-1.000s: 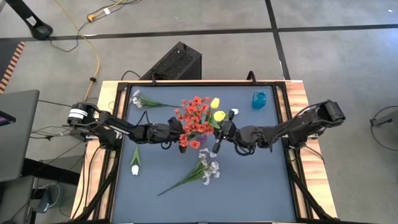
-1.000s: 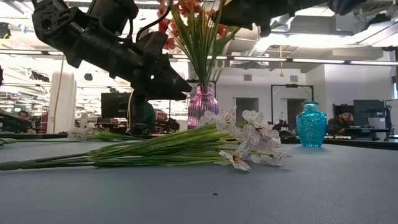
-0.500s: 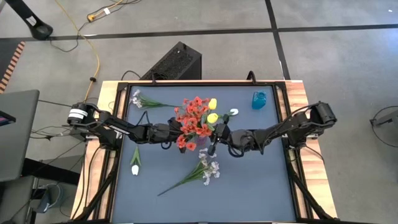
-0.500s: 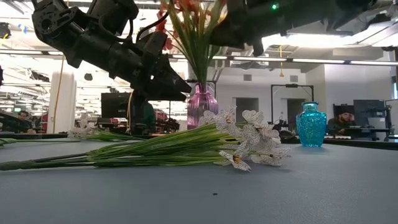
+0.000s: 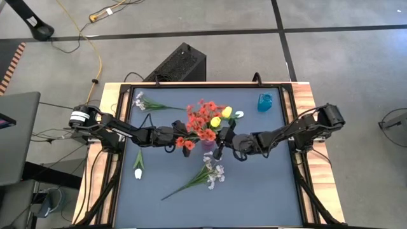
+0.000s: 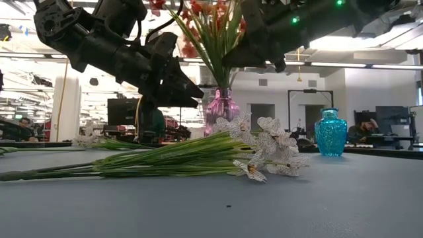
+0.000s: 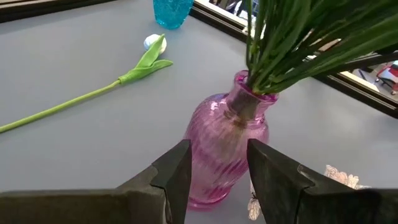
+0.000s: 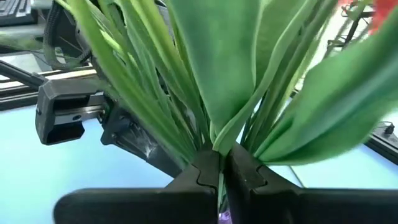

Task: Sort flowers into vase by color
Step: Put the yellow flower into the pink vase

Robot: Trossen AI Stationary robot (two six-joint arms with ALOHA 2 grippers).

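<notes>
Landmark: ribbed pink glass vase (image 7: 227,149), mid-table.

Left gripper (image 7: 217,171) at the vase's lower body, dark fingers (image 7: 177,171) partly open, one on each side of the glass. No clear contact visible; nothing lifted. Probable purpose: bracing the vase against tipping while stems go in.

Right gripper (image 8: 219,171) directly above the vase mouth, jaws pinched tight on a thin green stem amid broad leaves. Held bunch taken to be the yellow tulips (image 5: 220,117), heads showing just beyond the vase in the high view beside the red small-blossom bunch (image 5: 200,124) already standing in the neck. Which stem exactly sits in the jaws: not resolvable. Stems angled down toward the mouth, so insertion judged in hand, not finished.

Vase tilted slightly in the low view; likely pushed by the stems.

Remaining on the table: spray of tiny white-lilac blossoms (image 5: 210,173) lying flat, near side of the vase; single white tulip (image 5: 138,169) well apart toward the left arm's side; second pale spray (image 5: 141,100) at the far left corner; another white tulip (image 7: 146,53) lying between the vase and a small turquoise glass vase (image 5: 264,102), which stands empty.

No brand, label or legible writing found anywhere.
</notes>
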